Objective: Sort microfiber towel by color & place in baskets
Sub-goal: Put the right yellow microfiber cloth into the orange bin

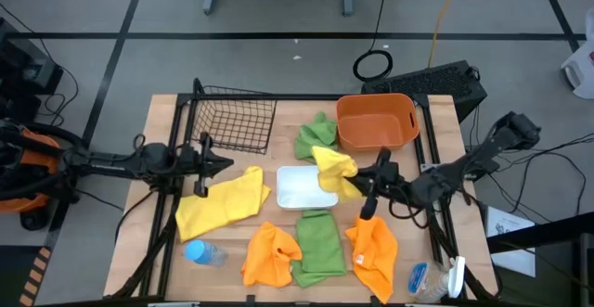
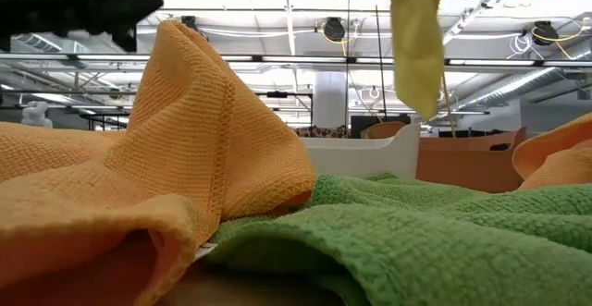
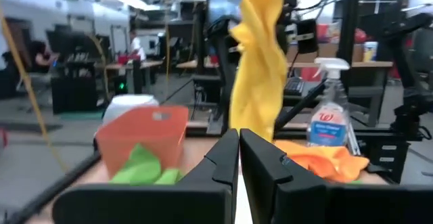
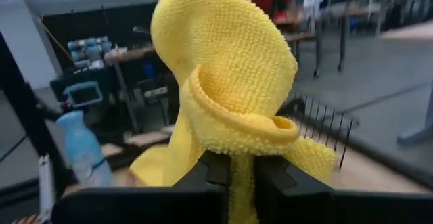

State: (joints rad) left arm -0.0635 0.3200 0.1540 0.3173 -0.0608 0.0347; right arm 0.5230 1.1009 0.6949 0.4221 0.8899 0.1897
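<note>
Right end effector (image 1: 364, 188) clamps yellow towel (image 1: 334, 170), lifted mid-worktop; soft, limp, light, so pinch a bunched fold. Left end effector (image 3: 239, 158) closed, empty.

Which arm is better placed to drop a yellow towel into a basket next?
The right. Its gripper is shut on a lifted yellow towel beside the white tray. The left gripper is shut and empty near the wire basket.
</note>
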